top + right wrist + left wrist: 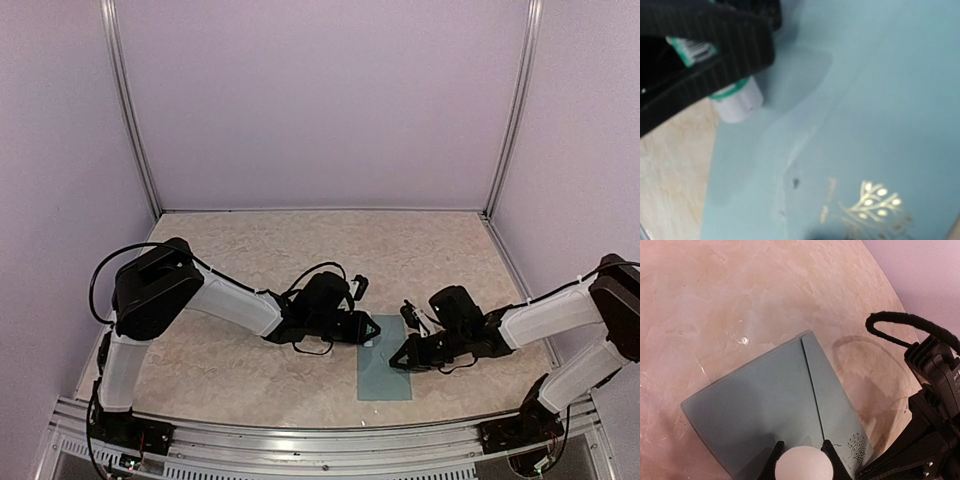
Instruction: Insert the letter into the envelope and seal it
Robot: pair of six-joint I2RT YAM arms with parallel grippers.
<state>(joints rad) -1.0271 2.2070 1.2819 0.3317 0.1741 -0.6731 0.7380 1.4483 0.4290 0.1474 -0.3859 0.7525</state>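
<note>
Left wrist view: the left arm's fingers [776, 454] are clamped on a small white-and-green glue stick [804, 466], whose round end sits over the muted teal rectangular paper envelope [765, 405]. Contact between stick and paper cannot be confirmed. A gold tree emblem [856, 445] marks one corner of the envelope.

The envelope lies flat on the marbled beige counter [730, 295]. From the top view it is close to the counter's near edge, somewhat right of the middle. The right arm's fingers [402, 357] are together, with their tip at the envelope's right edge; I cannot tell whether they press on the paper.

The pale letter is not in sight. I judge it to be inside the envelope but cannot verify that. A fold line crosses the envelope's face, and I cannot tell whether the flap is stuck down. The right wrist view shows a faint glossy patch beside the stick, possibly glue.

Risks, as judged:
- **Dragging:** thin paper on a smooth counter may skid or buckle under a dragged stick if the right arm's hold is weak.
- **Stray glue:** glue laid off the flap line could bond the envelope to the counter or seal it crooked.
- **Collision:** both wrists work close together, so a small misjudged stroke could knock one into the other.
</note>
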